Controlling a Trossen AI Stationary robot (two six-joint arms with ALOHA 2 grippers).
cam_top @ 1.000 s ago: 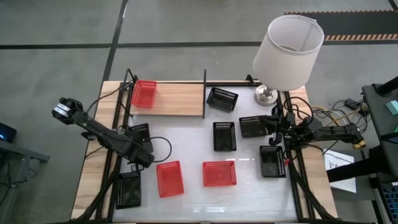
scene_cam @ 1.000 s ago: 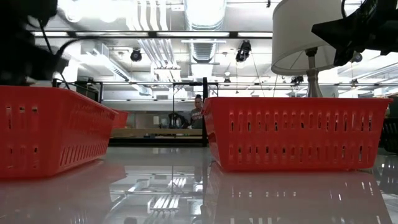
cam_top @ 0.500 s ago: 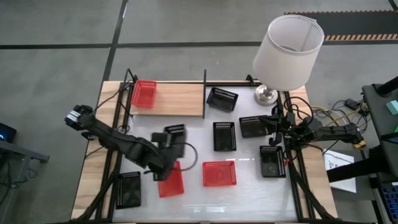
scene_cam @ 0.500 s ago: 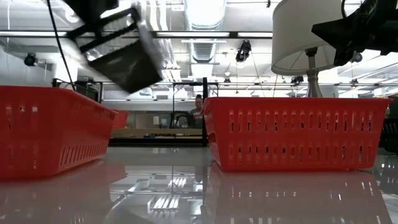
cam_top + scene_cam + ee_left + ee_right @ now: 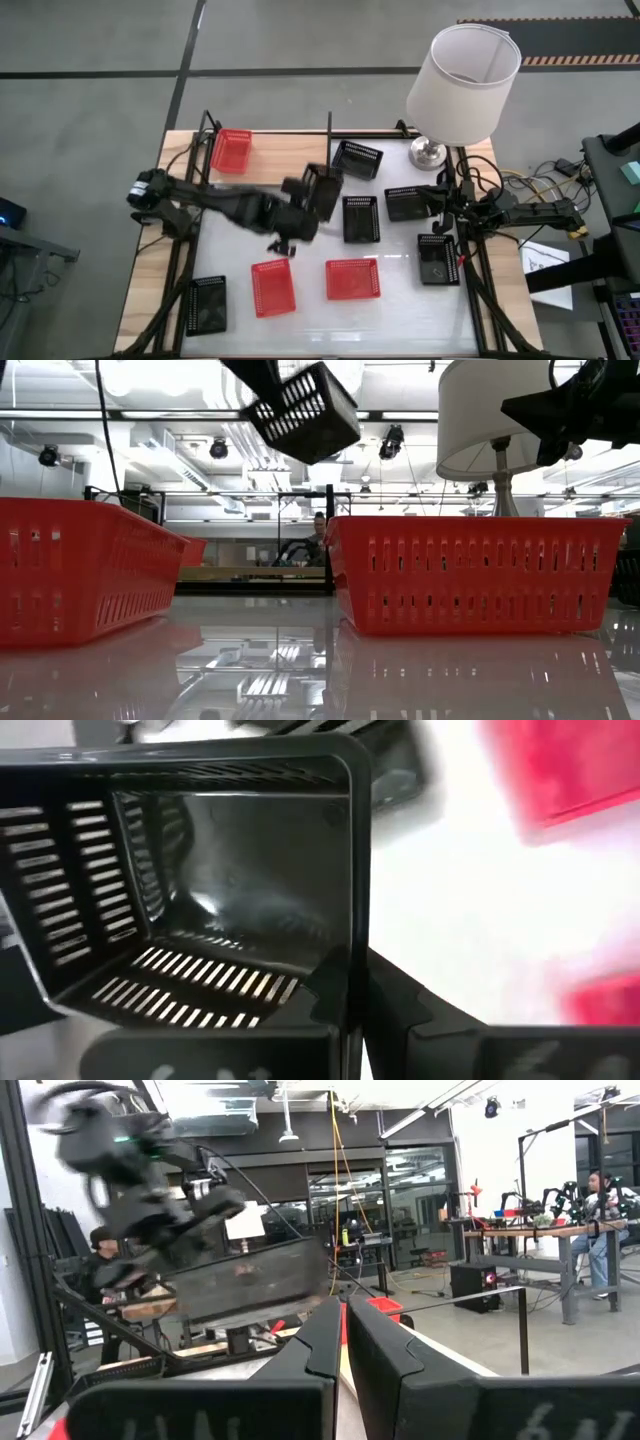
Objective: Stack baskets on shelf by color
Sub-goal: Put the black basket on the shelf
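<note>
Gripping a black basket (image 5: 322, 190) by its wall, the left gripper (image 5: 352, 982) carries it high, just beside the shelf (image 5: 285, 160) divider, probably to clear that frame; the right gripper (image 5: 343, 1342) waits with fingers closed, far from the shelf.

Three red baskets (image 5: 231, 150), six black baskets (image 5: 360, 218), one shelf (image 5: 285, 160) and one lamp (image 5: 462, 85)

- Grey concrete floor (image 5: 300, 40) lies around my worktop (image 5: 400, 310), crossed by dark seams.
- A yellow-and-black hazard strip (image 5: 580, 60) runs along the floor's far right.
- A white-shaded lamp (image 5: 465, 70) stands at the worktop's back corner.
- Overhead I see pale ducts (image 5: 325, 380) and black spotlights (image 5: 392, 442).
- A person (image 5: 318, 538) sits far behind; another sits at a bench (image 5: 530, 1265).
</note>
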